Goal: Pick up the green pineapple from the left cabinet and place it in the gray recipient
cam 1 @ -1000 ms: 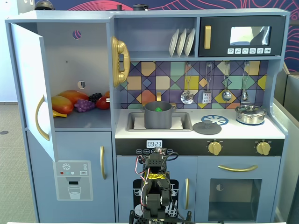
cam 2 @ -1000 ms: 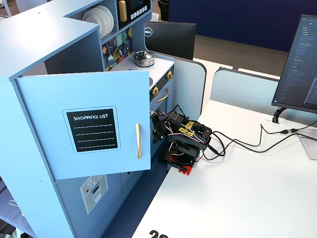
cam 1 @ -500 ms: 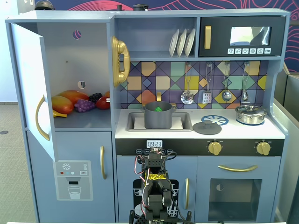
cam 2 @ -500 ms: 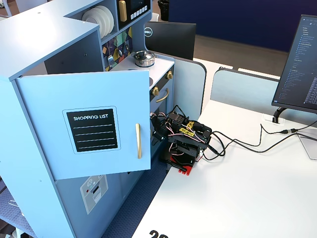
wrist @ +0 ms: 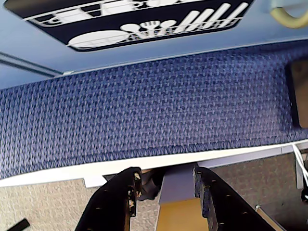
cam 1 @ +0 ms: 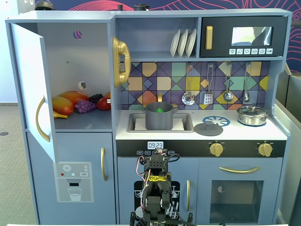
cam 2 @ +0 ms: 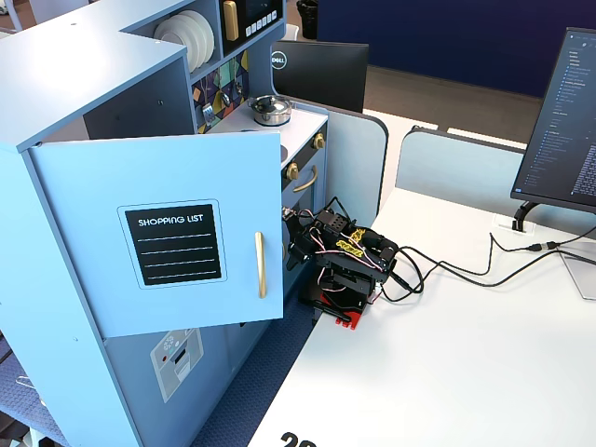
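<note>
Nothing much had altered over the last second: the arm [cam 1: 155,188] sat folded low in front of the toy kitchen just as it had a moment before, with only the faintest settling at its top. In the wrist view the gripper [wrist: 166,192] pointed down at the blue carpet [wrist: 144,120] by the table edge, its two fingers parted with nothing between them. To my eye that meant the work was over and the arm had gone home. The green pineapple [cam 1: 159,110] lay inside the gray recipient [cam 1: 159,117], which stood in the sink basin [cam 1: 186,123], well away from the left cabinet [cam 1: 80,70]. Only a small bright green patch showed over the pot's dark rim, too little to make out its bumps or crown. The cabinet door [cam 1: 30,84] hung open, and on its shelf the remaining fruit, the mango [cam 1: 63,104], the purple grapes [cam 1: 84,106] and something red [cam 1: 104,103], sat together at the back. The flat gray lid [cam 1: 208,129] rested on the counter beside the sink.
</note>
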`<state>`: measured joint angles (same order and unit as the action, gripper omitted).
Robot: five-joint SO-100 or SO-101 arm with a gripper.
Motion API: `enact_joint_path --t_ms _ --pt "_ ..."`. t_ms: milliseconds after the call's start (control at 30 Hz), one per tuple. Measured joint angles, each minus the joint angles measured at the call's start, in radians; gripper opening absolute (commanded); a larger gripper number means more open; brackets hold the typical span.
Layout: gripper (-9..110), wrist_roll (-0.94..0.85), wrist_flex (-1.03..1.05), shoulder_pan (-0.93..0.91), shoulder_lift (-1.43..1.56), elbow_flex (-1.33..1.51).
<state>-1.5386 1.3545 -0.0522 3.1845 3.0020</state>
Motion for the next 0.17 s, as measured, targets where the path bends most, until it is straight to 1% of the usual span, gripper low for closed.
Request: enact_joint_path --t_ms 167 --pt "5 0.000 0.000 -0.009 0.000 0.000"
